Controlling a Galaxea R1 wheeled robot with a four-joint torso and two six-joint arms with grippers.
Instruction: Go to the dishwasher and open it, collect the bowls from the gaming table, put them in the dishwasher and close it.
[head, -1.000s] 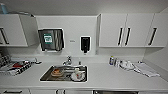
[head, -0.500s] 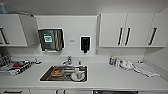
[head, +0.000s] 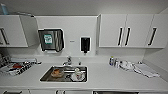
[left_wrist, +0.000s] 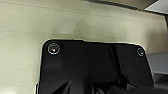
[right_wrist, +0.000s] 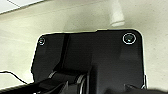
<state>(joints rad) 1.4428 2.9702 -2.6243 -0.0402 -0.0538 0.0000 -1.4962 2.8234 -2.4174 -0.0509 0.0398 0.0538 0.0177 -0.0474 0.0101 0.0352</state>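
Dishes, uncountable in the blur, are seen piled in the rectangular steel sink (head: 47, 75) set into the white tabletop (head: 107, 77); the state of the jaws cannot be told.

The white table (head: 105, 77) carries a steel sink (head: 45, 76) with dishes in it at its middle, a patterned heap (head: 15, 68) at one end, and small bottles (head: 113, 61) beside crumpled white cloths (head: 143, 70) at the other.

green label on wall dispenser (head: 51, 40), lettering unreadable, no other text
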